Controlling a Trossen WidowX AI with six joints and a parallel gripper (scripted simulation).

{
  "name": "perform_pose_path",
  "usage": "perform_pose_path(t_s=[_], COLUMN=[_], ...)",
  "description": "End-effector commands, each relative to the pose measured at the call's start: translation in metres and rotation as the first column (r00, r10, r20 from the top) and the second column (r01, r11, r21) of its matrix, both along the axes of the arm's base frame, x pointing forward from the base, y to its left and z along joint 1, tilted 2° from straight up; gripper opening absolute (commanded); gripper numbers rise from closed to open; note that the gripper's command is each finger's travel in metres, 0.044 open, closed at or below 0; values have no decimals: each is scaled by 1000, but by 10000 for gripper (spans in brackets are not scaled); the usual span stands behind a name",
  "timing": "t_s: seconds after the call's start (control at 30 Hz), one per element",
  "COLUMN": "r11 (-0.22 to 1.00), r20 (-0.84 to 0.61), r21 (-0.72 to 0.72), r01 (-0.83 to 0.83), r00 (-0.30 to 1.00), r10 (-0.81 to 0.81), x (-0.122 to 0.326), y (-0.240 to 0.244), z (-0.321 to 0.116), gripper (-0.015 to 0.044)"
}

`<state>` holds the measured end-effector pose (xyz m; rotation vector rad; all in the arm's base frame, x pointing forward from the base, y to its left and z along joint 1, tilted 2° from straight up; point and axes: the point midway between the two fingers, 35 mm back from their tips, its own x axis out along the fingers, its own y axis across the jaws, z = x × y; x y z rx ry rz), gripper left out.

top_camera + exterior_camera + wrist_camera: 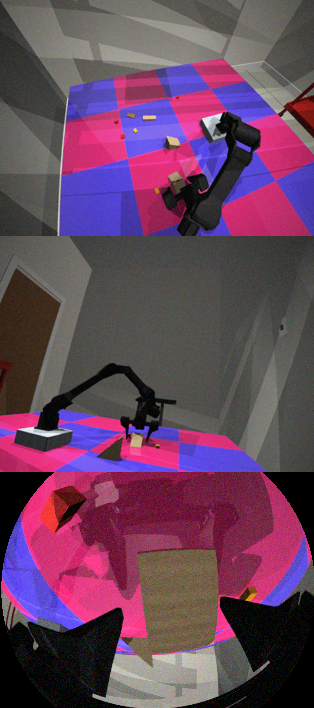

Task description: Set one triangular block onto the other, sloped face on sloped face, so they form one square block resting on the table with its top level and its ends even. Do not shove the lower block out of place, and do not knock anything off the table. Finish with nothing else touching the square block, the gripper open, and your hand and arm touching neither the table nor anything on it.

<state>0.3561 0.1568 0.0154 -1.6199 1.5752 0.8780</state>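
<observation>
One wooden triangular block (pixel 176 183) (pixel 136 439) (pixel 181 599) rests on the table. A broad rectangular face shows in the wrist view. My gripper (pixel 178 185) (pixel 137 440) (pixel 173 607) is open, pointing down, with one finger on each side of this block and visible gaps at both sides in the wrist view. Whether the fingertips touch the table is unclear. The other triangular block (pixel 173 143) (pixel 111 451) (pixel 142 648) stands separately on the table, nearer the arm's base. In the exterior view its triangular end shows a steep right edge and a slope falling left.
A small orange block (pixel 156 190) (pixel 157 446) (pixel 250 593) lies just outside one finger. A red block (pixel 129 435) (pixel 62 509) lies beyond the other side. Two flat wooden pieces (pixel 149 117) (pixel 130 115), a yellow block (pixel 135 130) and several red blocks lie farther off.
</observation>
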Motion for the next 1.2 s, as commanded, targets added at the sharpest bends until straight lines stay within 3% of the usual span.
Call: perform_pose_path(t_s=[0.0, 0.33, 0.63, 0.87, 1.07, 1.17], r11=[1000, 1000, 1000, 1000, 1000, 1000], r20=[5, 5, 3, 3, 3, 2], r21=[0, 0, 3, 3, 3, 3], r01=[-9, -9, -4, -4, -7, -14], r00=[1000, 1000, 1000, 1000, 1000, 1000], r10=[9, 9, 4, 4, 7, 14], x=[1, 2, 1, 1, 2, 2], y=[-3, -4, -3, -3, -3, -3], z=[-3, -3, -3, -3, 4, 18], gripper=[440, 440, 204, 157, 0, 0])
